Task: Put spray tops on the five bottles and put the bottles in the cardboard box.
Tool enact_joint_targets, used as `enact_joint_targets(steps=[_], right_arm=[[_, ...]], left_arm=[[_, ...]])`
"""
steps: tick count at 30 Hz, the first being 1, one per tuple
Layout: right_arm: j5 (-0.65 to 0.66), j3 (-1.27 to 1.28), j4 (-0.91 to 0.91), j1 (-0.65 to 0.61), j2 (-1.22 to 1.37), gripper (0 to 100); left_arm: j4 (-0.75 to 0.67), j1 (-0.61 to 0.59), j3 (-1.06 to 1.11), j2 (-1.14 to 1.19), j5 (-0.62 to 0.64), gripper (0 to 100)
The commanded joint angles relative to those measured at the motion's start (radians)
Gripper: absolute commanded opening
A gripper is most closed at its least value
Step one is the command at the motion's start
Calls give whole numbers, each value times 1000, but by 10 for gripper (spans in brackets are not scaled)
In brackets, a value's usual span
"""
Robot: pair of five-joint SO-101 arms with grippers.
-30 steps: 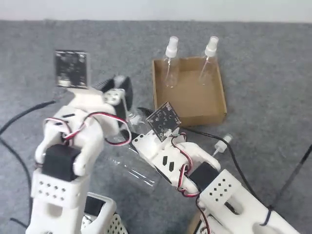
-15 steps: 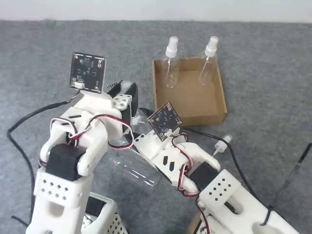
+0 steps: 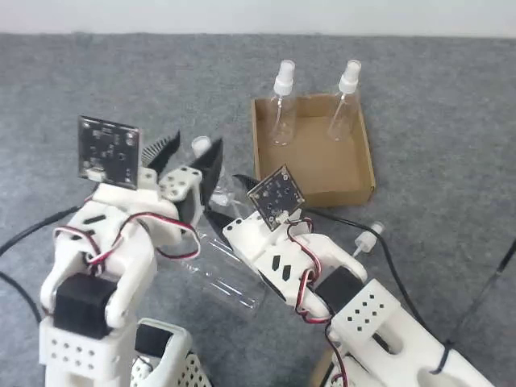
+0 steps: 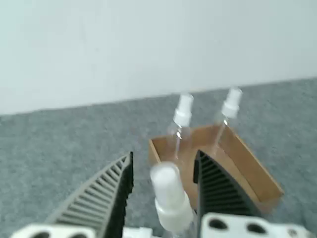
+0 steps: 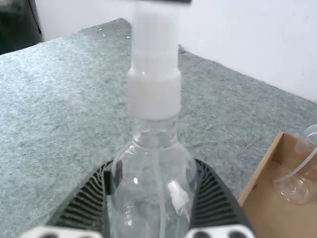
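A clear bottle (image 5: pixel 153 168) stands upright with my right gripper (image 5: pixel 153 198) shut on its body. A white spray top (image 5: pixel 154 64) sits on its neck. My left gripper (image 4: pixel 163 156) is open, one finger on each side of that spray top (image 4: pixel 168 196) without gripping it. From above, the left gripper (image 3: pixel 196 143) is over the right gripper (image 3: pixel 222 208), just left of the cardboard box (image 3: pixel 355 189). Two bottles with spray tops (image 3: pixel 282 105) (image 3: pixel 345 101) stand at the box's far side. Another bare bottle (image 3: pixel 230 282) lies on the carpet between the arms.
A loose spray top (image 3: pixel 367 239) lies on the grey carpet right of the right arm, below the box. A white perforated arm part sits at the near edge by the left arm's base. Cables trail across the carpet at left and right.
The left gripper has swung around over the held bottle and its fingers now stand spread either side of the spray top. The right arm has hardly moved.
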Motion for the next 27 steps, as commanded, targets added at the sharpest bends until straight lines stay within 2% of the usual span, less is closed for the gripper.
enact_joint_targets(steps=[1,4,12,21,27], right_arm=[[-12,-11,-30,12,-28,6],[-12,-11,-30,12,-27,6],[-12,-11,-30,12,-27,6],[-12,-11,-30,12,-27,6],[-12,-11,-30,12,-27,6]], left_arm=[[-61,-51,-81,94,-6,184],[-68,-92,-127,173,-6,184],[-54,-91,-97,229,-15,184],[-58,46,30,161,-17,146],[-61,51,21,153,-17,145]])
